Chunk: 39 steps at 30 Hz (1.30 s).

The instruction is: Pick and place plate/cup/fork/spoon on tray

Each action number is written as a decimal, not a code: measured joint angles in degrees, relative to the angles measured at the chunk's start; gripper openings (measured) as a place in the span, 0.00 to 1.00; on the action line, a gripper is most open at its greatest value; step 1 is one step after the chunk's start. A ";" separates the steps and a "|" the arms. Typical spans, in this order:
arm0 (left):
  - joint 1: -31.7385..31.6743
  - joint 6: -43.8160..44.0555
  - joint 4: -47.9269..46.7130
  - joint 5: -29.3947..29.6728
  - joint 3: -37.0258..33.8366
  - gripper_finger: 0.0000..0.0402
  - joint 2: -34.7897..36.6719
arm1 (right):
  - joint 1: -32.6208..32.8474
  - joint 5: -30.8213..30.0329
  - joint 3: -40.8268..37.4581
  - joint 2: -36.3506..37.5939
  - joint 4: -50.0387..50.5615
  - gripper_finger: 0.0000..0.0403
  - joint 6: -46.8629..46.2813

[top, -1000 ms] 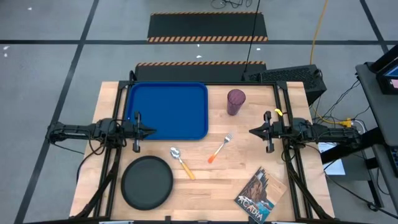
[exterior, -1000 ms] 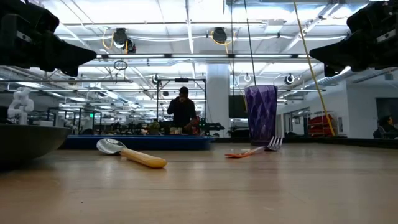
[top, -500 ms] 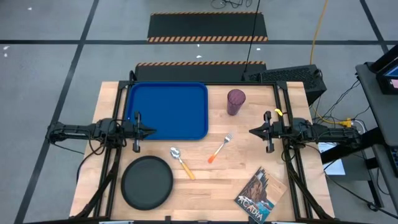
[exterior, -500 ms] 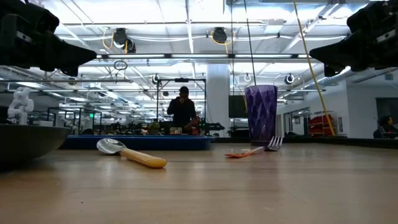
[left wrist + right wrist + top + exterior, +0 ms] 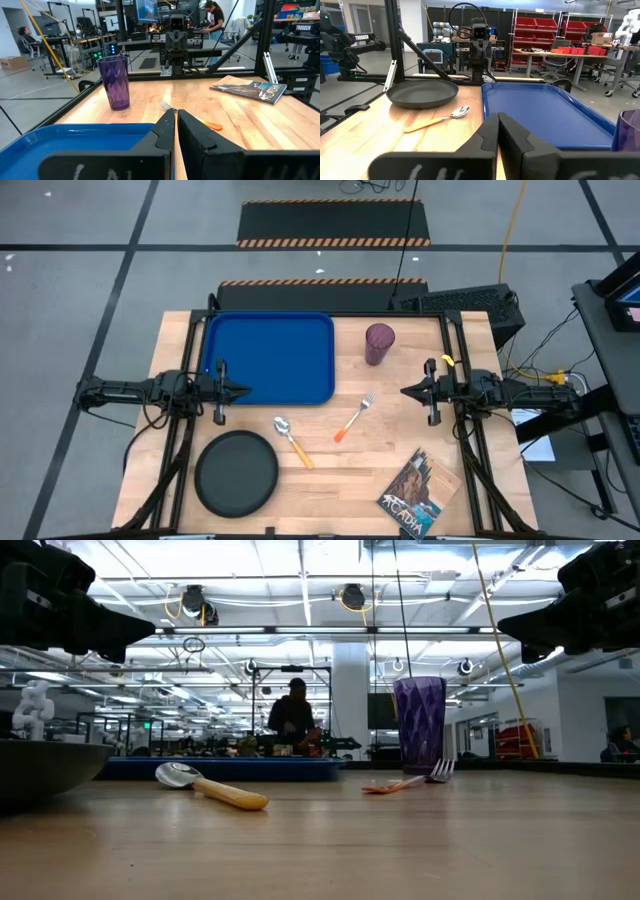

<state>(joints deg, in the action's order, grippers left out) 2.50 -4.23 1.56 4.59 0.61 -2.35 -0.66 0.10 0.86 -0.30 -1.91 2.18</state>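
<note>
The blue tray [image 5: 270, 358] lies at the table's far left. The black plate [image 5: 237, 472] lies at the near left. The purple cup [image 5: 379, 344] stands upright right of the tray. The spoon [image 5: 292, 439] and the orange-handled fork [image 5: 354, 418] lie flat on the wood at mid-table. My left gripper [image 5: 245, 391] hangs shut over the tray's left part, above it. My right gripper [image 5: 405, 391] hangs shut above the table's right side, pointing at the fork. Both are empty.
A magazine [image 5: 418, 494] lies at the table's near right corner. Black frame rails run along both side edges of the table. A person [image 5: 291, 718] stands in the room far behind the table.
</note>
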 joint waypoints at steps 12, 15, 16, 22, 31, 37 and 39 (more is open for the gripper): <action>-0.01 0.00 0.00 0.00 0.00 0.06 0.00 | -0.01 0.00 -0.01 0.00 0.00 0.00 0.01; -0.01 0.00 0.00 -0.01 0.00 0.06 0.01 | 0.00 0.00 0.01 0.02 0.00 0.00 0.01; 0.00 0.00 0.00 0.00 0.00 0.06 0.00 | -0.01 -0.02 -0.01 0.02 0.00 0.00 0.01; 0.00 0.00 0.00 0.00 0.00 0.06 0.00 | 0.01 0.00 0.00 0.02 0.00 0.00 0.01; -0.01 0.00 0.00 0.00 0.00 0.06 0.00 | -0.01 0.00 0.01 0.02 0.00 0.00 -0.01; -0.02 -3.71 0.48 0.16 -0.03 0.06 0.00 | 0.01 0.00 0.00 0.02 0.00 0.00 0.00; -0.02 -5.12 0.98 0.49 -0.07 0.06 0.00 | 0.00 0.00 0.01 0.00 0.00 0.00 0.01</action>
<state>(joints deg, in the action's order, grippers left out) 2.48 -9.35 2.54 5.08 0.54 -2.35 -0.66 0.10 0.86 -0.29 -1.91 2.20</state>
